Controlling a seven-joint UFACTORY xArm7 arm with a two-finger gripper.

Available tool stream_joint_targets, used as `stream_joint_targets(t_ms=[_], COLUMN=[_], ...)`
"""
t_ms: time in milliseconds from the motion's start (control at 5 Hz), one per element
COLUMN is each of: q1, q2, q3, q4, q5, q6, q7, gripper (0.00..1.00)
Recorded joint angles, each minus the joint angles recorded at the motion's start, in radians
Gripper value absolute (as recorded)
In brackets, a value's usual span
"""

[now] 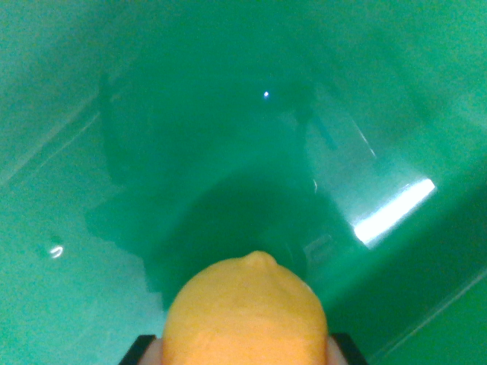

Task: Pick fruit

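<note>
Lemon [246, 312] low in the wrist view, clamped between gripper [243, 353] pads barely visible beside it, above the glossy green surface [114, 137]. Risk: rounded, smooth peel slipping free if squeeze weakens or the lift jerks.

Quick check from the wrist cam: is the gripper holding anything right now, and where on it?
Yes, it looks so: a lemon sits between the gripper fingers, gripped at its sides low in frame, nipple end pointing away over the green surface.

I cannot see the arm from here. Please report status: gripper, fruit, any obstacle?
Gripper shut on lemon, fingers mostly hidden at bottom edge. Lemon fills lower centre, nipple end up. Only glossy green surface beyond, nothing in the way.
</note>
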State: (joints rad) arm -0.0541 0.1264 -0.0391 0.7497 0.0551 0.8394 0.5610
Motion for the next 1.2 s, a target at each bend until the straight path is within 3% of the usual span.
stream_joint_targets(t_ms=[600, 1200], q1=[0.0001, 0.0003], q2=[-0.006, -0.022], q3=[0.000, 0.000], q4=[0.011, 0.044], q5=[-0.0005, -0.0020], q6=[0.017, 0.065], q7=[0.001, 0.003], gripper=[1.00, 1.00])
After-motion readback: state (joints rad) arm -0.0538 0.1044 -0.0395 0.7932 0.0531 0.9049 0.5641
